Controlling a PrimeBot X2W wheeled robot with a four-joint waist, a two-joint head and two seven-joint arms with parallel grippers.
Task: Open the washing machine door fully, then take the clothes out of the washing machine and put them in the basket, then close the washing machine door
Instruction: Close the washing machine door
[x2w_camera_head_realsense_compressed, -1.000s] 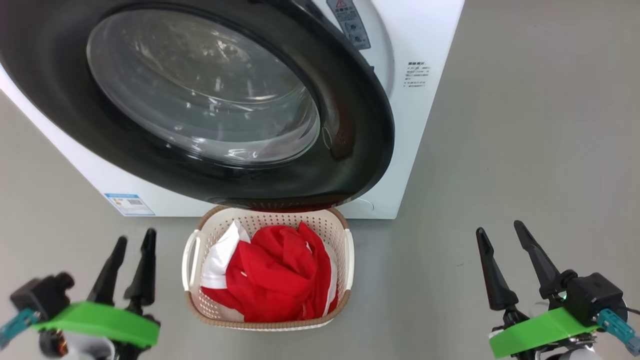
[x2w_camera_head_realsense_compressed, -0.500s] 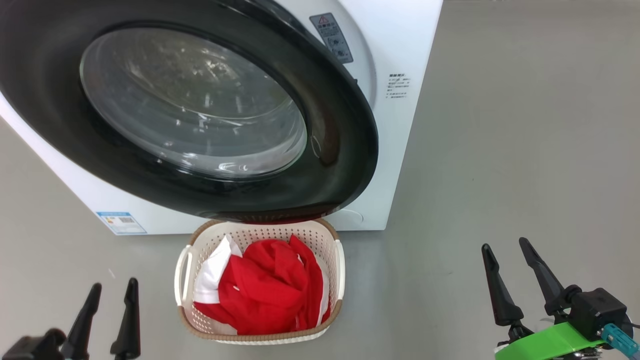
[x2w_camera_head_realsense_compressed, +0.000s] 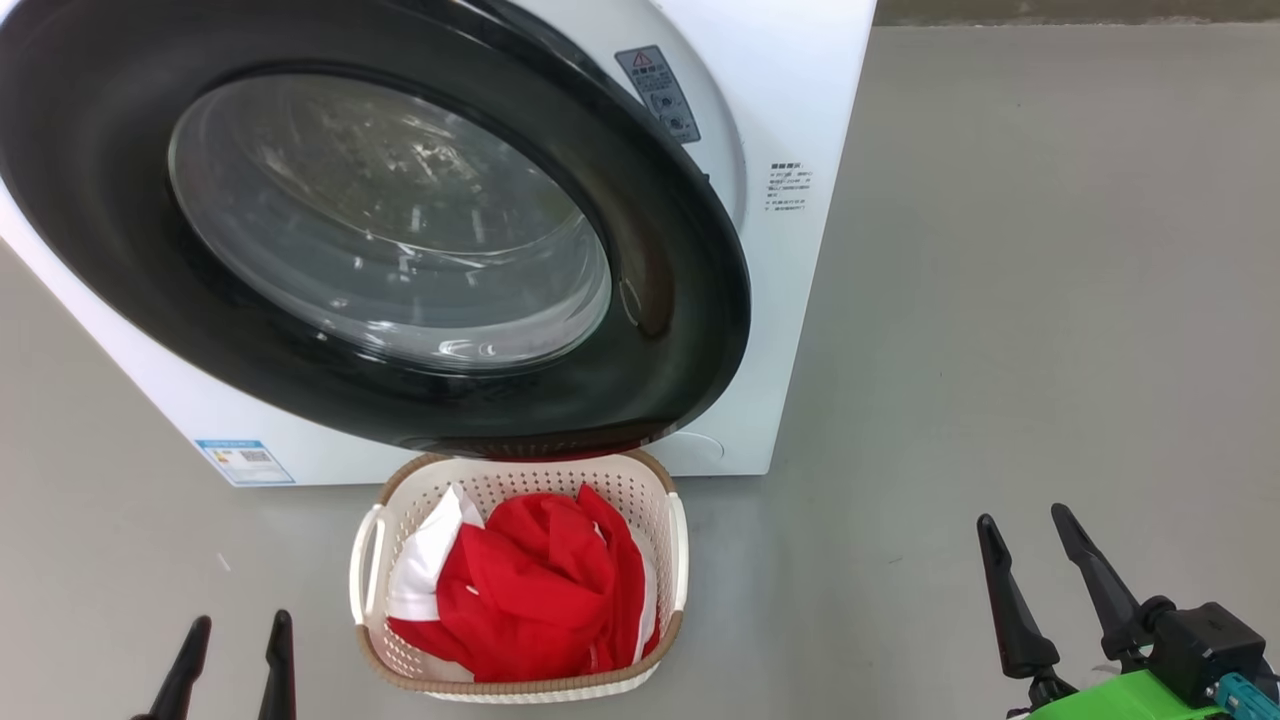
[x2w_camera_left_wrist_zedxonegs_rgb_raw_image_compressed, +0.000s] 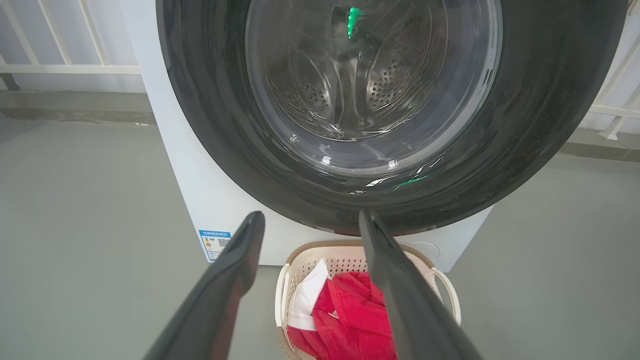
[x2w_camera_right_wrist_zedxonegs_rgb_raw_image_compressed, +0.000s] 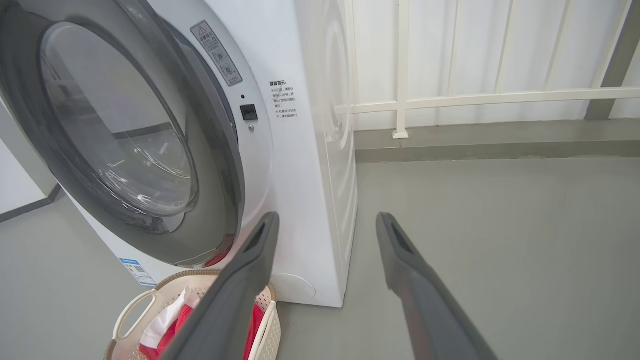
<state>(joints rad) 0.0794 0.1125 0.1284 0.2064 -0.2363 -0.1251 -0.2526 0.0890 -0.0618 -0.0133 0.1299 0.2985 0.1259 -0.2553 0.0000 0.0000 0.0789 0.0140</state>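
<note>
Clothes (x2w_camera_head_realsense_compressed: 530, 590) are seen heaped in the basket (x2w_camera_head_realsense_compressed: 672, 540), set beneath the washing machine door (x2w_camera_head_realsense_compressed: 690, 330). Left gripper (x2w_camera_head_realsense_compressed: 243, 618) and right gripper (x2w_camera_head_realsense_compressed: 1022, 513) are held either side, apart from it, jaws spread and empty.

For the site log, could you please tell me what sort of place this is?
Probably a laundry corner of a balcony or utility area: a white washing machine on bare grey floor, a white railing behind it, a basket of clothes.

Grey floor (x2w_camera_head_realsense_compressed: 1050, 300); white railing (x2w_camera_right_wrist_zedxonegs_rgb_raw_image_compressed: 475, 97) against pale wall (x2w_camera_right_wrist_zedxonegs_rgb_raw_image_compressed: 450, 45).
</note>
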